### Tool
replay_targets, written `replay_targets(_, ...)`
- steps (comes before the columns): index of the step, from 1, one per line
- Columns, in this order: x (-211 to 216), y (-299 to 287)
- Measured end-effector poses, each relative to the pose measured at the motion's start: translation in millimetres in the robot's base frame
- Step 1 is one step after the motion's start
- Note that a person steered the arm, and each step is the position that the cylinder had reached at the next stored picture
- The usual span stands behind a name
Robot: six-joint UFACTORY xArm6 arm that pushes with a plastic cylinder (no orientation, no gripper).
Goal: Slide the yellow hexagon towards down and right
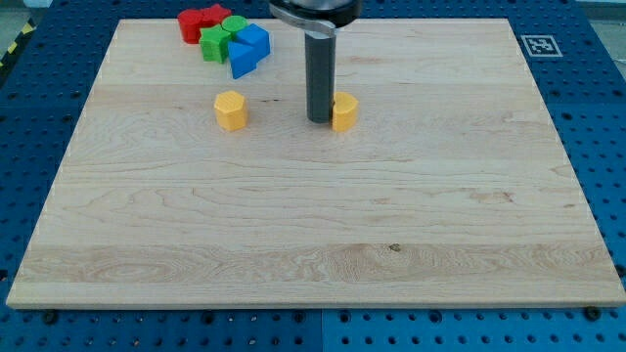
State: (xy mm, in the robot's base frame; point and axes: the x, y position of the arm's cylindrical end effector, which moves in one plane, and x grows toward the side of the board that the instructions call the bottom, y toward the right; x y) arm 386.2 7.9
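Two yellow blocks sit on the wooden board. One yellow hexagon stands alone left of centre in the upper part. A second yellow block sits right of it, its shape partly hidden by the rod. My tip rests on the board touching this second yellow block's left side. The rod rises straight up to the arm at the view's top.
A cluster at the view's top left holds red blocks, green blocks and blue blocks, packed together. A black-and-white marker tag sits at the board's top right corner. Blue perforated table surrounds the board.
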Motion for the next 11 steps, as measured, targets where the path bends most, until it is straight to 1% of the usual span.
replay_targets(1, -17.5, -21.4)
replay_targets(2, -21.4, -36.3)
replay_targets(3, -30.3, -67.7)
replay_targets(4, -39.1, -124.5)
replay_targets(5, -26.4, -173.1)
replay_targets(6, -9.7, -164.2)
replay_targets(7, -7.1, -136.4)
replay_targets(8, 3.0, -100.7)
replay_targets(9, 26.8, -66.8)
replay_targets(11, 61.4, 3.4)
